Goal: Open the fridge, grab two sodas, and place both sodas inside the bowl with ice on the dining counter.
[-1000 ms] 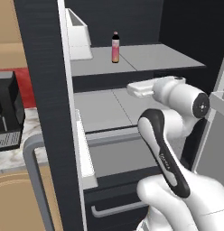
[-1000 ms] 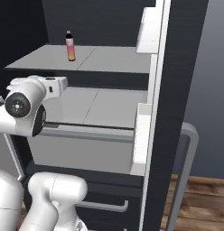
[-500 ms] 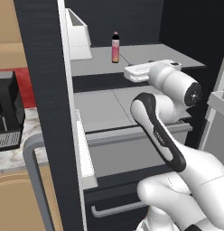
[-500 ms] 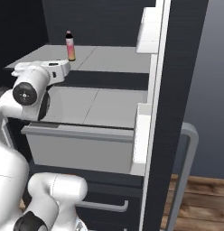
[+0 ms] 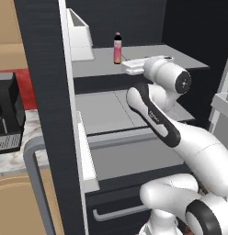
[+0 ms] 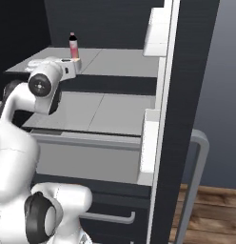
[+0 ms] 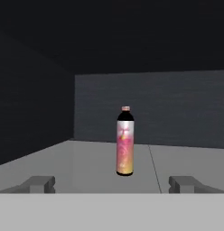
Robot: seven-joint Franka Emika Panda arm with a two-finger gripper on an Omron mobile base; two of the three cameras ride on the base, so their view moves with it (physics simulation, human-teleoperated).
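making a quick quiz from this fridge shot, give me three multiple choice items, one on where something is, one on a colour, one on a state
1. Where does the soda bottle stand?
A. on the upper fridge shelf
B. in a lower drawer
C. in a door bin

2. What colour is the bottle's body?
A. green
B. pink shading to orange
C. blue

3. How is the gripper?
A. shut on the bottle
B. shut on nothing
C. open, short of the bottle

Answers:
1 A: both base views show it upright on the top grey shelf.
2 B: the hand view shows pink fading to orange under a dark neck.
3 C: the fingertips stand wide apart with the bottle beyond them.
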